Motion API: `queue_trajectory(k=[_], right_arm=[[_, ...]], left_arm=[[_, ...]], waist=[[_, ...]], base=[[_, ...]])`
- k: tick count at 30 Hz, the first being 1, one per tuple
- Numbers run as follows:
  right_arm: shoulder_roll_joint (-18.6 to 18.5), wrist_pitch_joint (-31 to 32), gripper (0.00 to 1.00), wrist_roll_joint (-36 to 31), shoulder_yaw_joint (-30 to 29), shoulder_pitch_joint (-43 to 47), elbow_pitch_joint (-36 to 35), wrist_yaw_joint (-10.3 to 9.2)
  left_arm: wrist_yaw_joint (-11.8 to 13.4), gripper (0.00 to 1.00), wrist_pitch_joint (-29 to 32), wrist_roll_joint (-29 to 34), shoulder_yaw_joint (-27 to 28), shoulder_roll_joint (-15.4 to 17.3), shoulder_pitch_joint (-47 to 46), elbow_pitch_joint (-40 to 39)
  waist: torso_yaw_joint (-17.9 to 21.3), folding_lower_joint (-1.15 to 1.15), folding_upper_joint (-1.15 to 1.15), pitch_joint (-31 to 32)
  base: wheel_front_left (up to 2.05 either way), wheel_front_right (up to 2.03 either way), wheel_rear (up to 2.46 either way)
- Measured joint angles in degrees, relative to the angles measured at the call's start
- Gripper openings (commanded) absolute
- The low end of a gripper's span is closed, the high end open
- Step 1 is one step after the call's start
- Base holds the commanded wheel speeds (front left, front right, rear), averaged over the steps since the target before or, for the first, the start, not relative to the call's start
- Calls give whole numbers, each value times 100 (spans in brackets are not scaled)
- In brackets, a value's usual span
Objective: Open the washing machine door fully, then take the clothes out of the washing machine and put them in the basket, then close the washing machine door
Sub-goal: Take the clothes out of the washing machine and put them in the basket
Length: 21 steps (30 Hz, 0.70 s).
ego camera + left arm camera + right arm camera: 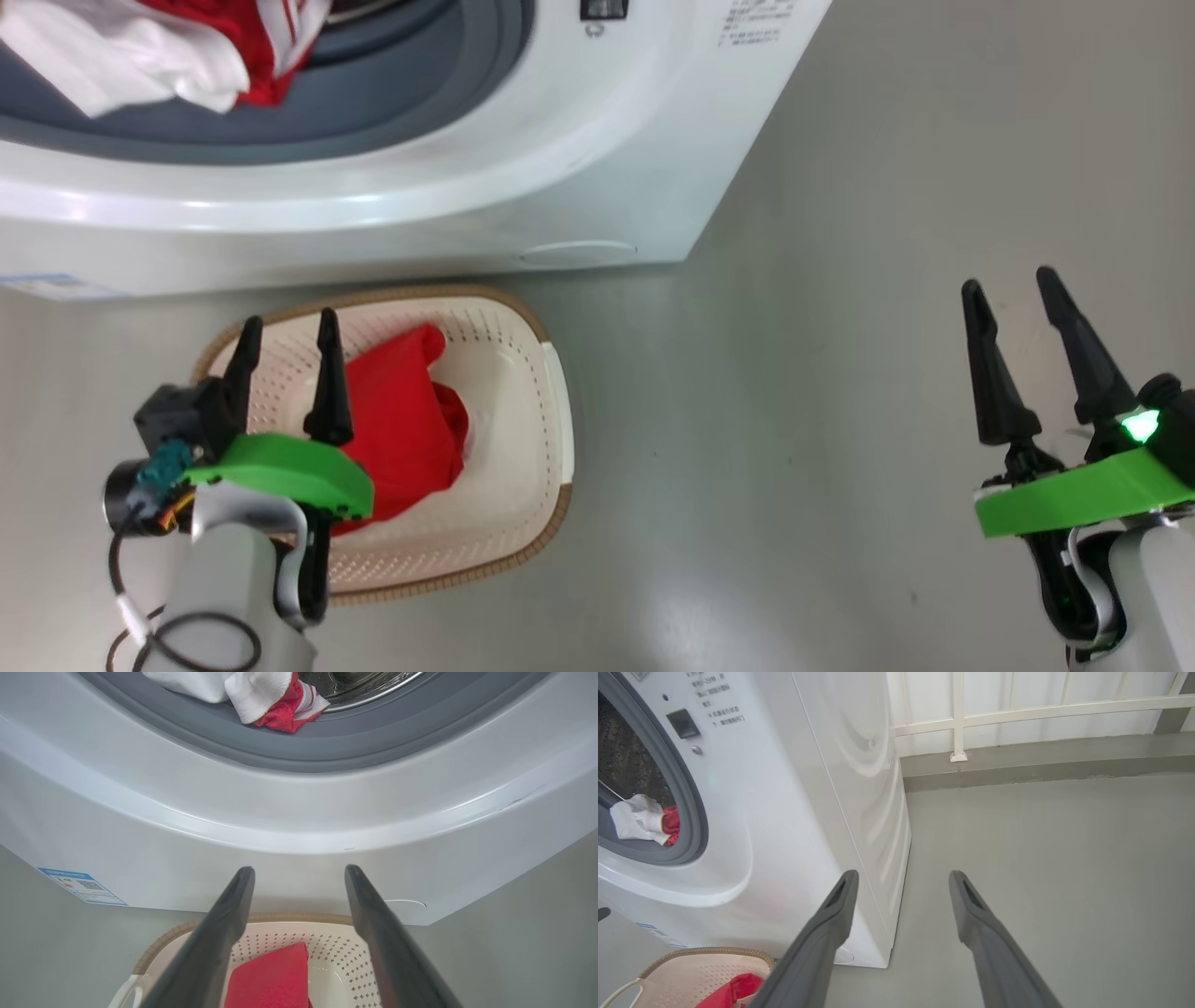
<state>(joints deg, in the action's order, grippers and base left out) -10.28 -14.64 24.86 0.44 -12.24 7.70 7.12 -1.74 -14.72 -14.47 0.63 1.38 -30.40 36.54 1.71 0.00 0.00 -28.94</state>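
Observation:
The white washing machine (523,177) stands open at the top of the head view; its door is out of view. A red and white garment (168,47) hangs over the grey rubber ring (299,742), also seen as the garment (275,700) and the garment (642,819). The cream basket (532,411) sits on the floor before the machine with a plain red garment (406,425) inside it. My left gripper (289,336) hovers open over the basket's left part, with nothing between its fingers. My right gripper (1013,289) stands open and empty over bare floor to the right.
Grey floor (794,392) spreads to the right of the machine and basket. A white railing and a low kerb (1041,760) run along the far side in the right wrist view. A small round flap (579,252) sits low on the machine's front.

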Motion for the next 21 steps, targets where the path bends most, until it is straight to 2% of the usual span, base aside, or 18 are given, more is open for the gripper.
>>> queue_trajectory(k=[10, 21], right_arm=[[59, 0, 100, -23, 14, 367, 125, 0], [123, 1, 100, -33, 12, 922, 211, 0]], left_arm=[[-185, 100, 0, 293, 89, 7, 845, -1151], [-235, 100, 0, 385, 156, 20, 1960, -2186]], waist=[[-53, 0, 0, 724], [-72, 0, 0, 1458]], base=[[0, 0, 0], [0, 0, 0]])
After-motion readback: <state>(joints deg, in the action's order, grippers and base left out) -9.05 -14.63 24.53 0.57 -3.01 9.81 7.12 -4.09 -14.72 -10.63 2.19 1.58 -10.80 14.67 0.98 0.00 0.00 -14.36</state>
